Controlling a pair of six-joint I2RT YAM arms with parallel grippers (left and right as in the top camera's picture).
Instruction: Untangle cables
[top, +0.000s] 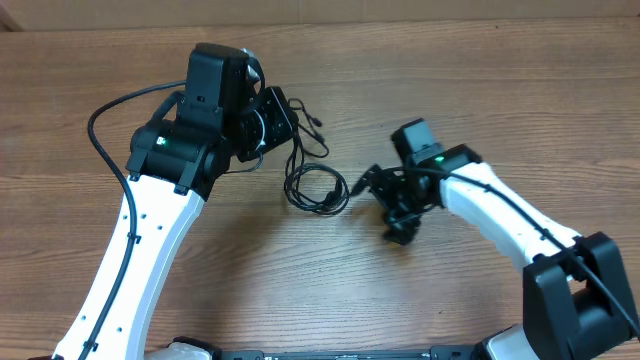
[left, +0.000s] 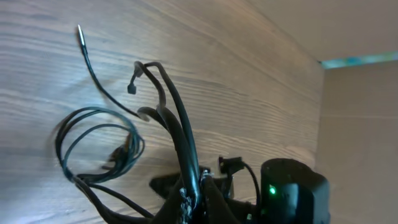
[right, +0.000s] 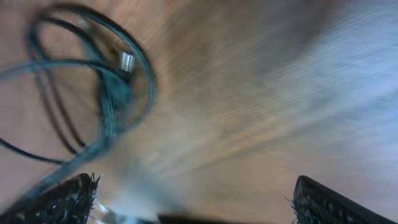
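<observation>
While the left gripper (top: 272, 118) pinches several strands of the cables (top: 318, 188), which lie coiled mid-frame, the right gripper (top: 365, 185), jaws spread wide, sits just beside their right edge. Best to take one outer loop only and draw it gently away — not the whole bundle.

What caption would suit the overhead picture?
Left claw shut on the cables, right claw open beside them, on a wooden table.
</observation>
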